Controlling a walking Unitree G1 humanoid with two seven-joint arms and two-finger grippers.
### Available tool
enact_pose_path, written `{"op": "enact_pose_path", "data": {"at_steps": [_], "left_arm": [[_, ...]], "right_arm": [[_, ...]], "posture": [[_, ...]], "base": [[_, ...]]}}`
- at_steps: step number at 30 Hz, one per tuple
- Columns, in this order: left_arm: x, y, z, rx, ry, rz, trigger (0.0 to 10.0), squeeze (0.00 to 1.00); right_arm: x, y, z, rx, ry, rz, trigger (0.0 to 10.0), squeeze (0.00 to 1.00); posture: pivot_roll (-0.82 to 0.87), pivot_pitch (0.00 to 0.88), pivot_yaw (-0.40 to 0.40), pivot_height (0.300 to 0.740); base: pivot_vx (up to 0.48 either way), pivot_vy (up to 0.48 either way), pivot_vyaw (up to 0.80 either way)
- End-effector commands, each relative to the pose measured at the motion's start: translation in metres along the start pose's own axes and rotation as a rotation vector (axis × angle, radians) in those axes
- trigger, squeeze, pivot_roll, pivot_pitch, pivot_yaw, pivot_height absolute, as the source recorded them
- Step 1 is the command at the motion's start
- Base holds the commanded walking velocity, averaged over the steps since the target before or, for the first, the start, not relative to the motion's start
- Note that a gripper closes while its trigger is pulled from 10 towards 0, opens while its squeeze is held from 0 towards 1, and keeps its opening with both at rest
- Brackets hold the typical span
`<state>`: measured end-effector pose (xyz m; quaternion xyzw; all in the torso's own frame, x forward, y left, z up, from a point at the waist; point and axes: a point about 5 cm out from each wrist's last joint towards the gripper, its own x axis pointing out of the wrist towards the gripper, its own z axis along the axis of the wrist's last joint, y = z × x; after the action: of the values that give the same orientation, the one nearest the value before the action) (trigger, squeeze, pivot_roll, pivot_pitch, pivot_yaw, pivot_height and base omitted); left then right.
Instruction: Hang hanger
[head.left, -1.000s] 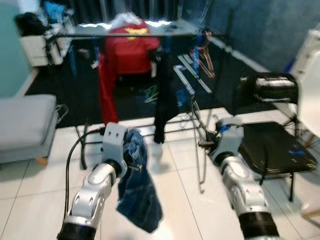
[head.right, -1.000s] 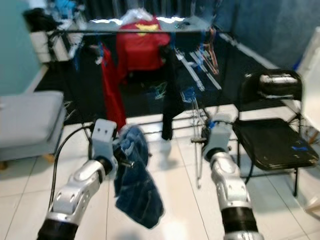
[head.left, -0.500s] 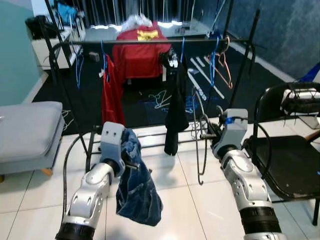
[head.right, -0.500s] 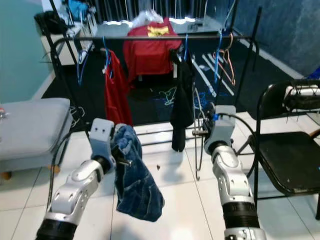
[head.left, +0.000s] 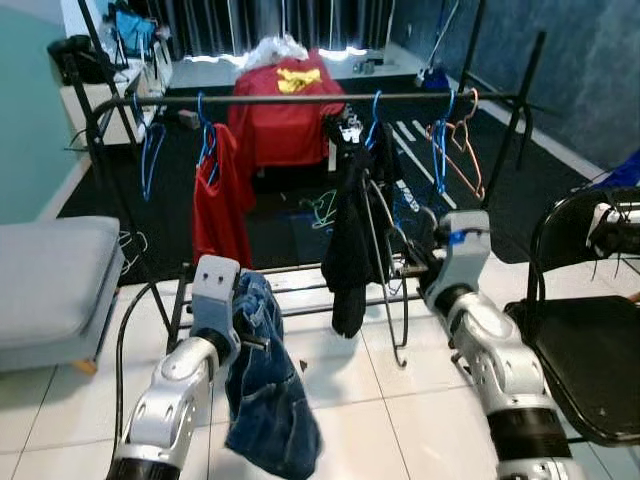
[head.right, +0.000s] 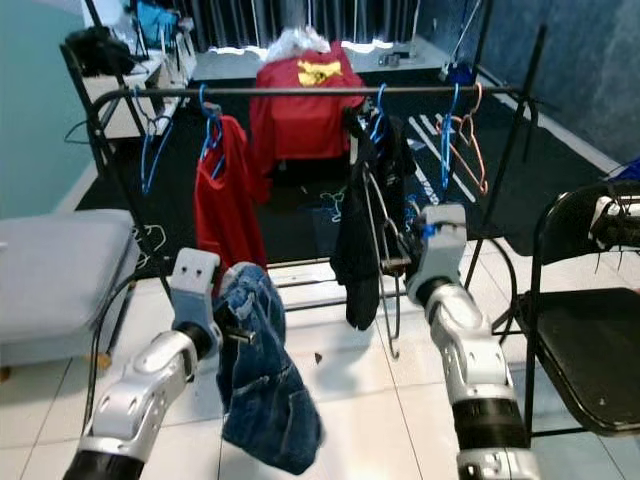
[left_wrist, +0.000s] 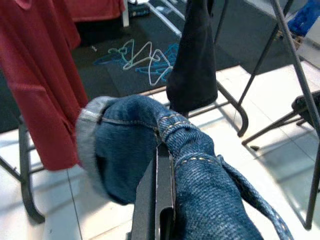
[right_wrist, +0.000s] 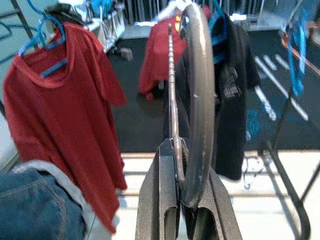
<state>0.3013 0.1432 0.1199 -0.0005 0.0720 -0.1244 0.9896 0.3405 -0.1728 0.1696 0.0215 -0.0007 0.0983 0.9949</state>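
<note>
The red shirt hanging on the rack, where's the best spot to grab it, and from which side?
Probably the blue hanger at the shoulders of the red shirt, just below the rail. Come from the front, the robot's side. The cloth hangs limp, so only the hanger gives a firm hold, and its hook must lift off upward.

a black clothes rack (head.right: 300, 91) stands on the floor with a red shirt (head.right: 222, 195) on a blue hanger (head.right: 211, 110) and a black shirt (head.right: 362, 225) hanging from its bar, and more blue and orange hangers (head.right: 462, 140) hang near its right end. the left gripper (head.right: 236, 335) holds blue jeans (head.right: 262, 385) that hang down over the white tiles, and the right gripper (head.right: 397, 265) holds a thin metal hanger (head.right: 385, 260) just beside the black shirt. a grey couch (head.right: 50, 275) sits on the left and a black chair (head.right: 585, 330) on the right.
</note>
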Motion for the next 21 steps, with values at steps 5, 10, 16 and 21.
{"op": "enact_pose_path", "data": {"at_steps": [5,10,16,21], "left_arm": [[0.0,0.015,0.008,0.022,-0.026,0.04,10.0,0.0],[0.001,0.017,0.01,0.024,-0.029,0.041,10.0,0.0],[0.002,0.016,0.012,0.028,-0.03,0.032,10.0,0.0],[0.001,0.016,0.011,0.031,-0.026,0.026,10.0,0.0]], "right_arm": [[-0.003,-0.001,0.009,0.014,-0.044,-0.033,10.0,0.0],[-0.005,-0.003,0.008,0.017,-0.039,-0.032,10.0,0.0],[-0.004,-0.006,0.009,0.015,-0.039,-0.031,10.0,0.0],[0.002,-0.003,0.025,0.015,-0.065,0.011,10.0,0.0]], "posture": [[0.0,0.012,0.018,0.74],[0.0,0.007,0.025,0.74],[0.01,0.01,0.03,0.74],[0.01,0.008,0.028,0.74]], "base": [[0.394,0.0,0.0],[0.394,0.0,0.0],[0.394,0.0,0.0],[0.394,0.0,0.0]]}}
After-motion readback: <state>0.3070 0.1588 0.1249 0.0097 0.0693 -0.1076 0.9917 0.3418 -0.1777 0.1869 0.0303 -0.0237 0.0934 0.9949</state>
